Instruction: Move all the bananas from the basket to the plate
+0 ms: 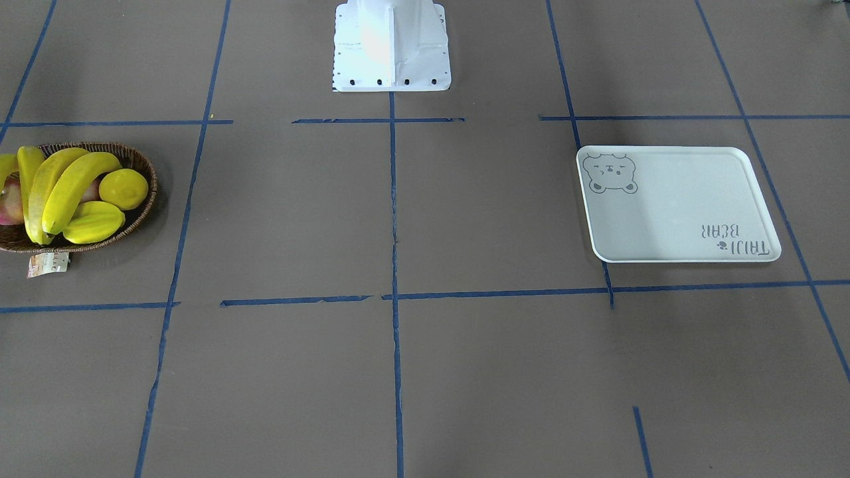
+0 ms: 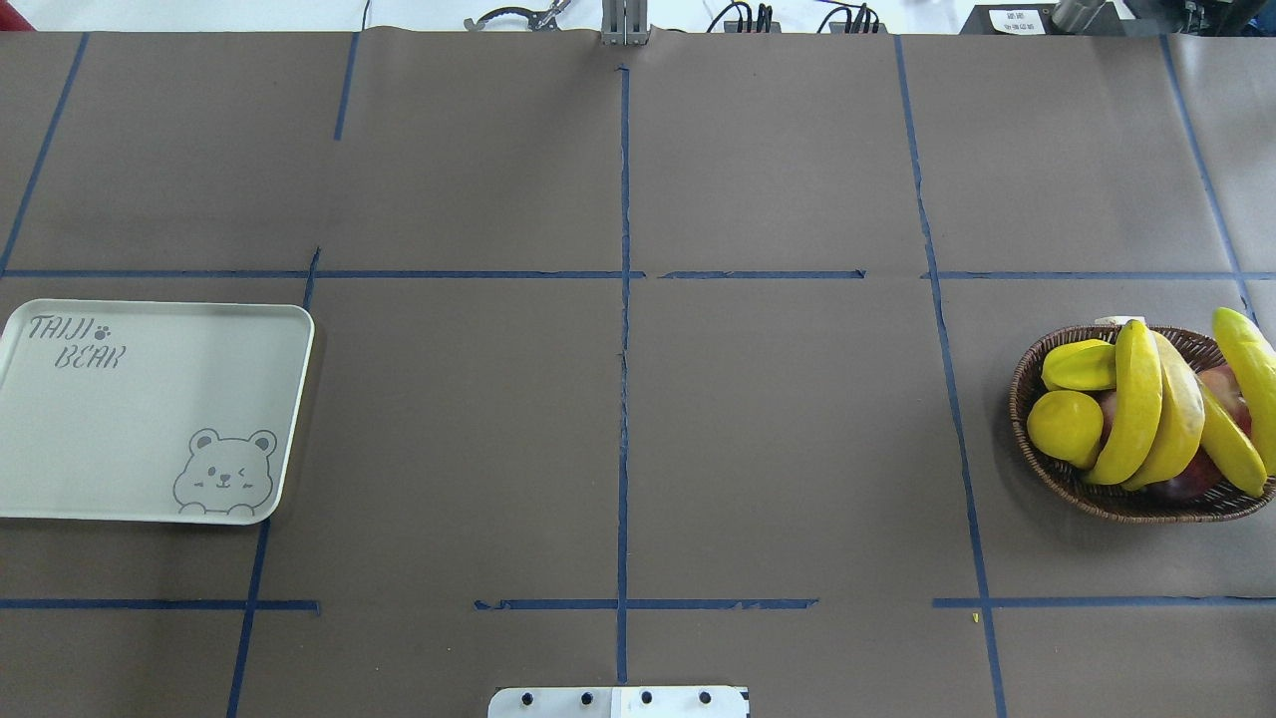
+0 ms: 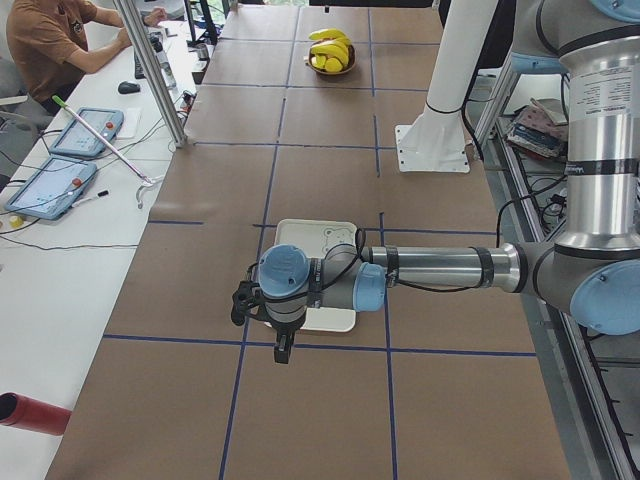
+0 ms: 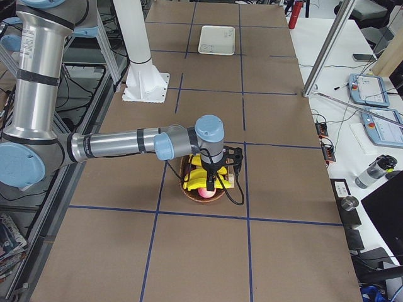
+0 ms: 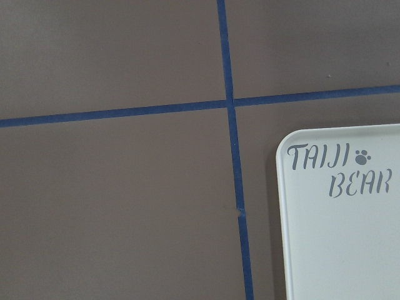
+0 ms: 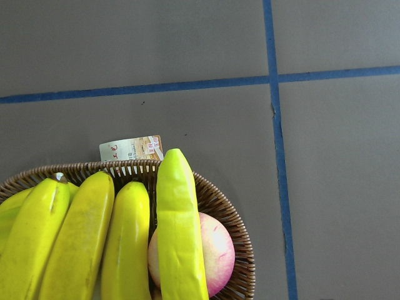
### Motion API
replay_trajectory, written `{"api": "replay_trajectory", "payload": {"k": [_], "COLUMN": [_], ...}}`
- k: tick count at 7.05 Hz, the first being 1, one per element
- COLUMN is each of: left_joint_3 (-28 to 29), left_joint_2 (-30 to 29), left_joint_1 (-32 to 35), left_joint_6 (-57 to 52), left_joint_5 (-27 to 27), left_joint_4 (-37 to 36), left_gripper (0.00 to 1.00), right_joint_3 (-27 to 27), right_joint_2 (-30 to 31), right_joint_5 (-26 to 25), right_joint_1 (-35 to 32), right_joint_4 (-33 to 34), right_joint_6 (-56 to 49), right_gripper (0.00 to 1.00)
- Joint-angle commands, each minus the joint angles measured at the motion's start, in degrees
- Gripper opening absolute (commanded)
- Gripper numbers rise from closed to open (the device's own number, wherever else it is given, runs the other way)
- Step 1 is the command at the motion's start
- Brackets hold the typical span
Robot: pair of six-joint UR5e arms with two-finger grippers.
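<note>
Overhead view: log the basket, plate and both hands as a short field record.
bananas: four seen, all in the basket
basket: wicker, on the robot's right
other fruit in basket: lemon, starfruit, pink fruit
plate: white, bear drawing, on the robot's left, nothing on it
left hand: above the table beside the plate; open or shut cannot be told
right hand: over the basket; open or shut cannot be told
task state: no banana moved yet
</note>
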State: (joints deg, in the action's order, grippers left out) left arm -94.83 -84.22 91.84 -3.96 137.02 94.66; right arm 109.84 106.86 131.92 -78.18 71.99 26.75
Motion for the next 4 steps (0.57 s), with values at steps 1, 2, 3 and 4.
{"api": "replay_trajectory", "payload": {"k": [1,2,3,4], "left_joint_3": [0.25,0.08,-0.01,-0.01], "left_joint_2": [-0.07,-0.07,-0.07,-0.07], "left_joint_1": [0.00,0.00,0.00,0.00], "left_joint_6": [-0.17,-0.09,-0.09,-0.09], "left_joint_5": [0.00,0.00,0.00,0.00], "left_joint_4": [0.00,0.00,0.00,0.00], "left_gripper": [1.00,1.00,1.00,1.00], "right_joint_3": [-0.06,-0.76,-2.59,-3.31], "right_joint_2": [3.09,3.18,2.75,2.48], "right_joint_5": [-1.92,-3.67,-3.87,-3.87], "right_joint_1": [6.43,7.86,9.87,10.76], "right_joint_4": [-8.71,-8.71,-8.71,-8.71], "right_joint_6": [7.96,8.66,8.76,8.76], "right_gripper": [1.00,1.00,1.00,1.00]}}
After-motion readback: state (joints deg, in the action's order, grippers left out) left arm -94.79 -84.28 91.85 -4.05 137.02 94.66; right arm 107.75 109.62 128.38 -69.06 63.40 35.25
